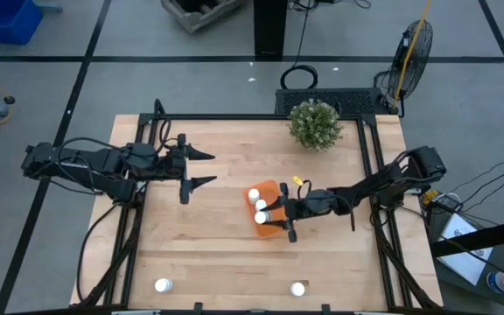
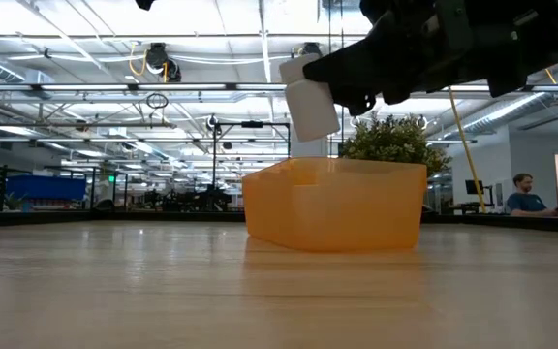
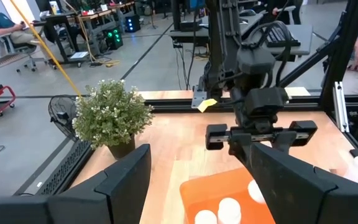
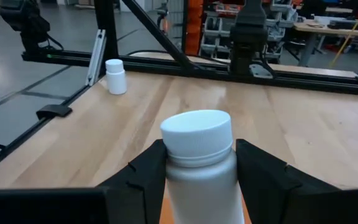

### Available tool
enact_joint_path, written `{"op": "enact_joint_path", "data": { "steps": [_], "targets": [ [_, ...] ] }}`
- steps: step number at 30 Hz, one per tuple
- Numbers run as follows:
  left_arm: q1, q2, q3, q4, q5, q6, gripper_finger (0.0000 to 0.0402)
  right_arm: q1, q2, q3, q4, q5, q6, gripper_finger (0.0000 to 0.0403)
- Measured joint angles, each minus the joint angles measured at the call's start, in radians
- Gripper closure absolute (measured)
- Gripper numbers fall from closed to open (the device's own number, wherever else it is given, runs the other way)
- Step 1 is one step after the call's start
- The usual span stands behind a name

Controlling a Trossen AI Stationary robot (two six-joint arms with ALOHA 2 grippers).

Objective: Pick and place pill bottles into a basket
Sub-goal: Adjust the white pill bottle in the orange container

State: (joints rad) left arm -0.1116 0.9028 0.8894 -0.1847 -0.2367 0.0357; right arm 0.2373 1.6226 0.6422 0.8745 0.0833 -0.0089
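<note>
The orange basket [image 1: 274, 194] sits mid-table with two white pill bottles [image 1: 254, 194] [image 1: 261, 206] standing in it. My right gripper [image 1: 274, 219] reaches in from the table's right and is shut on a third bottle [image 2: 308, 97], which it holds above the basket's rim [image 2: 289, 174]. Two more bottles [image 1: 163, 285] [image 1: 297, 289] stand on the table near its front edge. My left gripper [image 1: 210, 169] waits open, left of the basket, and touches nothing. My right gripper pinches the bottle's body just under the cap [image 4: 199, 177] between its two fingers [image 4: 145, 174], one on each side. The fingers come in about level from the table's right. The bottle stands cap up, slightly tilted, lifted clear above the basket.
A green bushy plant [image 1: 314, 124] in a pot stands at the table's far edge, behind the basket. Black rails [image 1: 234, 116] frame the tabletop. Bare wood lies between the basket and the two front bottles. A person [image 2: 523, 194] sits far off in the room.
</note>
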Motion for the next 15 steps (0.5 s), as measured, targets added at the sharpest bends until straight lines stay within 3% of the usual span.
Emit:
{"op": "enact_joint_path", "data": {
  "steps": [15],
  "targets": [
    [0.0,0.0,0.0,0.003,0.0,-0.011,0.0123,0.026,0.21,0.0,0.22,-0.005,0.113,0.0249]
  ]
}}
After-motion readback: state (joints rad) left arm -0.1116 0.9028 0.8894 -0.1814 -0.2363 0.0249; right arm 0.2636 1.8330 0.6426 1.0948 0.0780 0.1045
